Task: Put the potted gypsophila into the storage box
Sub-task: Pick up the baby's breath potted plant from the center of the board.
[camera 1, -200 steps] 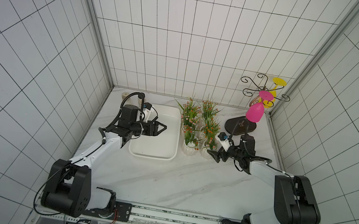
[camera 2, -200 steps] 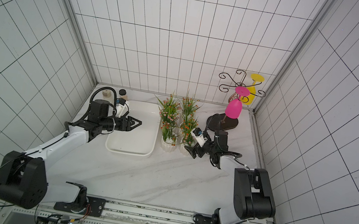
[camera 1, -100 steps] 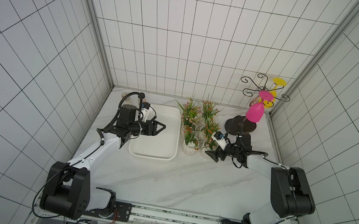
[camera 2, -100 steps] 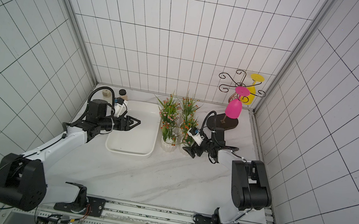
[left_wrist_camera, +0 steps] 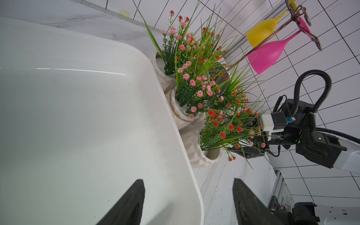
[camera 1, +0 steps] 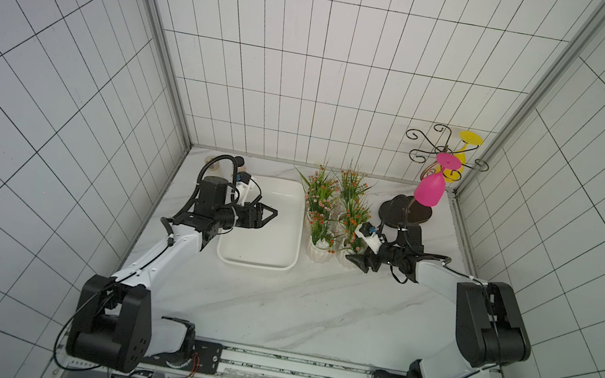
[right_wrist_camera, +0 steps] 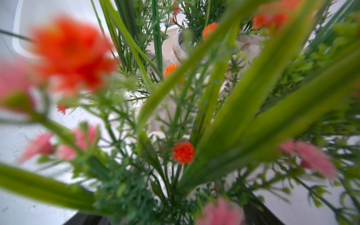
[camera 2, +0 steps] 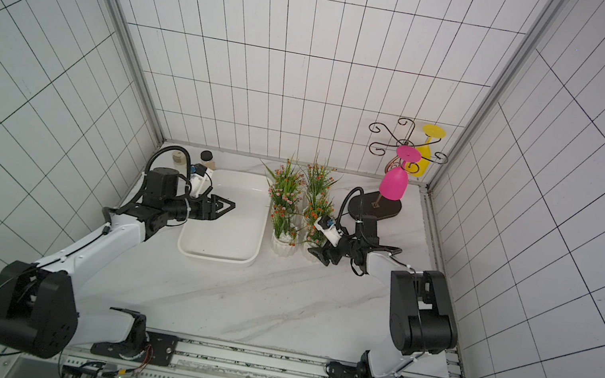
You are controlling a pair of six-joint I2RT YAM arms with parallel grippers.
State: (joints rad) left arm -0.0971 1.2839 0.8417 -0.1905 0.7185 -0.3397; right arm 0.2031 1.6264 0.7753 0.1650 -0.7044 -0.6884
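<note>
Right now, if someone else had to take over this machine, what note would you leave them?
Left gripper: open, empty, hovering over the storage box.
Right gripper: at the near pot on its side; grip cannot be confirmed.
Potted gypsophila: all clustered on the table beside the box.
Done: nothing boxed yet.
To do: move every pot into the box.
</note>
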